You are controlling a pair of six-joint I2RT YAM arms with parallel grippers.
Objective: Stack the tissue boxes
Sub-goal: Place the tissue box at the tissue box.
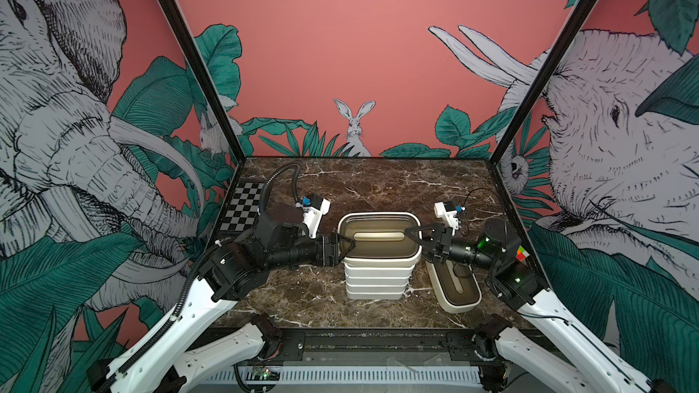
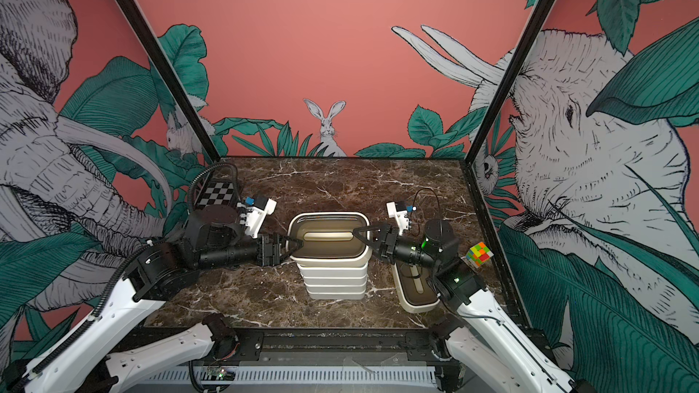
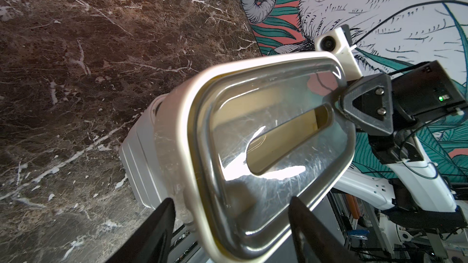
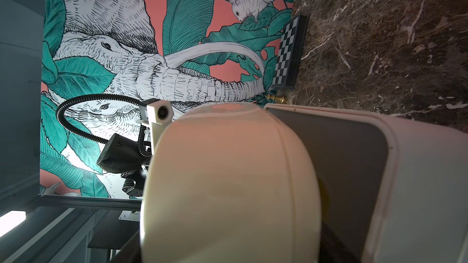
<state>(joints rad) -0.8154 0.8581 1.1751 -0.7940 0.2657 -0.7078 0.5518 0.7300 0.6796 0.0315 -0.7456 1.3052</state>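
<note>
while held just above the four-box stack, pinched at both ends: dark-lidded box, left rim clamped by left gripper, right rim clamped by right gripper. just right of the stack, flat on the marble table: second dark-lidded box.

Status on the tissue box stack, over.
Left gripper and right gripper shut on held cream box, one per end. It is over the four-box stack; not yet seated. Last cream box beside stack, not in the way.
</note>
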